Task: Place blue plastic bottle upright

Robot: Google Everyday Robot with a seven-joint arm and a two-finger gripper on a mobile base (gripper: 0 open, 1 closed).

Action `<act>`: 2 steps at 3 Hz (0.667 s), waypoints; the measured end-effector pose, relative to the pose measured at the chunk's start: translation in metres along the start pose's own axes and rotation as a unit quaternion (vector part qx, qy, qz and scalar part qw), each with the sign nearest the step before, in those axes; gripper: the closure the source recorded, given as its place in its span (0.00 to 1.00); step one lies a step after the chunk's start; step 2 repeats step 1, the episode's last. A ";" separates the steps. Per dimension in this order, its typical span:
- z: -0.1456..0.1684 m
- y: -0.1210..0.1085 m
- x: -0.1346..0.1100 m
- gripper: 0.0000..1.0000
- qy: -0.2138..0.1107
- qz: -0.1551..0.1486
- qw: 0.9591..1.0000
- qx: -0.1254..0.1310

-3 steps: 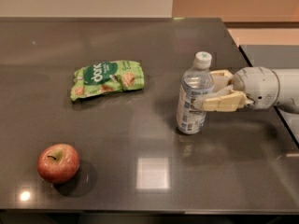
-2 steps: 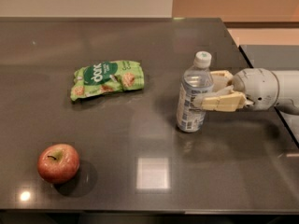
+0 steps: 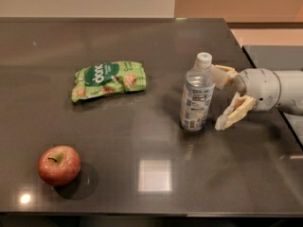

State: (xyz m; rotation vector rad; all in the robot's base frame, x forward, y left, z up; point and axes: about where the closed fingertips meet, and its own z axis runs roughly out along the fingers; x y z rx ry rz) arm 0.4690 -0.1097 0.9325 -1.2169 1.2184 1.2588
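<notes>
The blue plastic bottle (image 3: 196,94) stands upright on the dark table (image 3: 142,37). The gripper (image 3: 219,101) sits at its three o'clock, fingers spread and just clear. This looks like the letting-go step; next it should back straight away without clipping the bottle.

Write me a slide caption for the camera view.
Upright blue plastic bottle on the dark table, open gripper to its right; apple and green snack bag lie left.
</notes>
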 end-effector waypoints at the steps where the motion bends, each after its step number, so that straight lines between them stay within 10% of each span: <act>1: 0.000 0.000 0.000 0.00 0.000 0.000 1.000 0.000; 2: 0.000 0.000 0.000 0.00 0.000 0.000 1.000 0.000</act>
